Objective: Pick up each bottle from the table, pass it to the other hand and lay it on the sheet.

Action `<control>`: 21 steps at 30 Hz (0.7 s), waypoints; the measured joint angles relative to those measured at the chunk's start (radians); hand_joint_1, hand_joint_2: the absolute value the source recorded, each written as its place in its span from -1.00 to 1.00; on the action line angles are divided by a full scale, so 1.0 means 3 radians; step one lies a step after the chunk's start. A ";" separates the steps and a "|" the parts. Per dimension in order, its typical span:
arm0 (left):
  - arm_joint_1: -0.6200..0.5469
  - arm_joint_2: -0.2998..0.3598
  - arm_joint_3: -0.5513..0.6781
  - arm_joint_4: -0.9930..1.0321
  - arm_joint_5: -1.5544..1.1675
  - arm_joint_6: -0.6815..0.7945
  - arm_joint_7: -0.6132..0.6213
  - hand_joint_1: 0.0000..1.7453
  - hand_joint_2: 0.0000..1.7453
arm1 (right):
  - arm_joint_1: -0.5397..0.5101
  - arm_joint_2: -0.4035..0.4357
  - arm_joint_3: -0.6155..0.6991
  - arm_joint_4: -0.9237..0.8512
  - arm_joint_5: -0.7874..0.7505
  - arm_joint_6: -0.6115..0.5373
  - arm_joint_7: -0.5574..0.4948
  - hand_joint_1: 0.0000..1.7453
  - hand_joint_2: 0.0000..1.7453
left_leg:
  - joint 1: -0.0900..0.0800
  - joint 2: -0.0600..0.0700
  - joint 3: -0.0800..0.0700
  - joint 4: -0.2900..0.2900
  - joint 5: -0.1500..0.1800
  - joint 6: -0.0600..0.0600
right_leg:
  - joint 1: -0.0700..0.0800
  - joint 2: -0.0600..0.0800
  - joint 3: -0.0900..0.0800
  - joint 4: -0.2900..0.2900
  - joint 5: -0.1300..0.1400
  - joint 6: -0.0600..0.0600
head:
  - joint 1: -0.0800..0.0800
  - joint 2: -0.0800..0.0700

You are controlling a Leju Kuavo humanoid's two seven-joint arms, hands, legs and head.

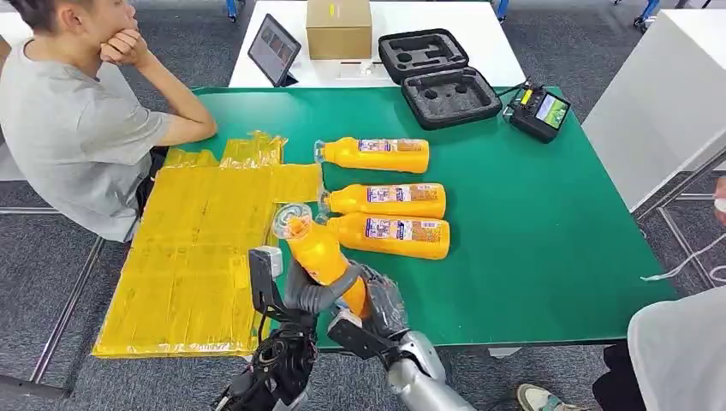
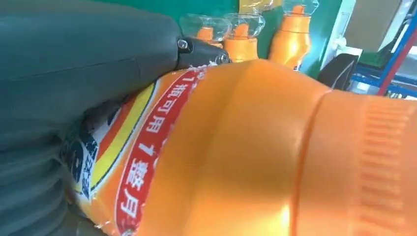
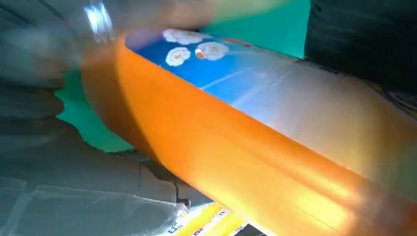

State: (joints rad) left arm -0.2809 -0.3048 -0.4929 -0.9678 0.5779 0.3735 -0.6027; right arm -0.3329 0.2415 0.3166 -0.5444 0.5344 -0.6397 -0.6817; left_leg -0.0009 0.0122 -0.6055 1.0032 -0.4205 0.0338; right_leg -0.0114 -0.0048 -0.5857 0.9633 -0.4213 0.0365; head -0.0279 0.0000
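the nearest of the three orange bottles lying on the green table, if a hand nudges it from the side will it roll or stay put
The nearest lying bottle has a flat-sided body and rests on its side on the smooth green table, so a sideways nudge would probably slide it or leave it in place. It looks full of orange liquid, so likely fairly heavy. Sliding away, it would soon meet the middle bottle lying close beside it.

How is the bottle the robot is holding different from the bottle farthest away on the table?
The held bottle is up in the air, tilted, with its clear cap pointing away from the robot; the far bottle lies flat on the green table, cap toward the yellow sheet. The left hand and right hand both touch the held bottle; nothing touches the far bottle. Both are orange with labels.
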 measured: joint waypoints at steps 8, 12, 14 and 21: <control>-0.0021 -0.0022 0.0022 0.0027 -0.0047 0.0126 -0.0132 1.00 1.00 | 0.0004 0.0003 0.0108 0.0019 -0.0135 0.0083 -0.0031 -1.00 1.00 | 0.0000 0.0000 0.0000 0.0000 0.0000 0.0000 | 0.0000 0.0000 0.0000 0.0000 0.0000 0.0000 | 0.0001 0.0000; -0.0030 -0.0020 0.0062 0.0027 -0.0075 0.0147 -0.0187 1.00 1.00 | 0.0009 0.0006 0.0149 0.0019 -0.0282 0.0214 -0.0043 -1.00 1.00 | 0.0000 0.0000 0.0000 0.0000 0.0000 0.0000 | 0.0000 0.0000 0.0000 0.0000 0.0000 0.0000 | 0.0001 0.0000; -0.0029 -0.0007 0.0075 0.0023 -0.0136 0.0158 -0.0235 1.00 1.00 | 0.0018 0.0005 0.0159 0.0019 -0.0385 0.0297 -0.0045 -1.00 1.00 | 0.0000 0.0000 0.0000 0.0000 0.0000 0.0000 | 0.0000 0.0000 0.0000 0.0000 0.0000 0.0000 | 0.0001 0.0000; 0.0012 0.0181 0.0089 -0.0149 -0.0575 0.0225 -0.0207 1.00 1.00 | 0.0091 0.0001 0.0198 -0.0057 -0.0768 0.0663 -0.0053 -1.00 1.00 | 0.0001 0.0000 -0.0001 0.0000 0.0000 0.0000 | 0.0001 0.0000 -0.0001 0.0001 0.0000 0.0000 | 0.0001 0.0000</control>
State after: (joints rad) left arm -0.2774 -0.2506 -0.4662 -1.0125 0.4054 0.4410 -0.6649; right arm -0.3054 0.2419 0.3761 -0.5615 0.3040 -0.4409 -0.6977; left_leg -0.0006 0.0123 -0.6058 1.0031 -0.4205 0.0338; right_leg -0.0112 -0.0047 -0.5859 0.9635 -0.4213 0.0365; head -0.0275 0.0000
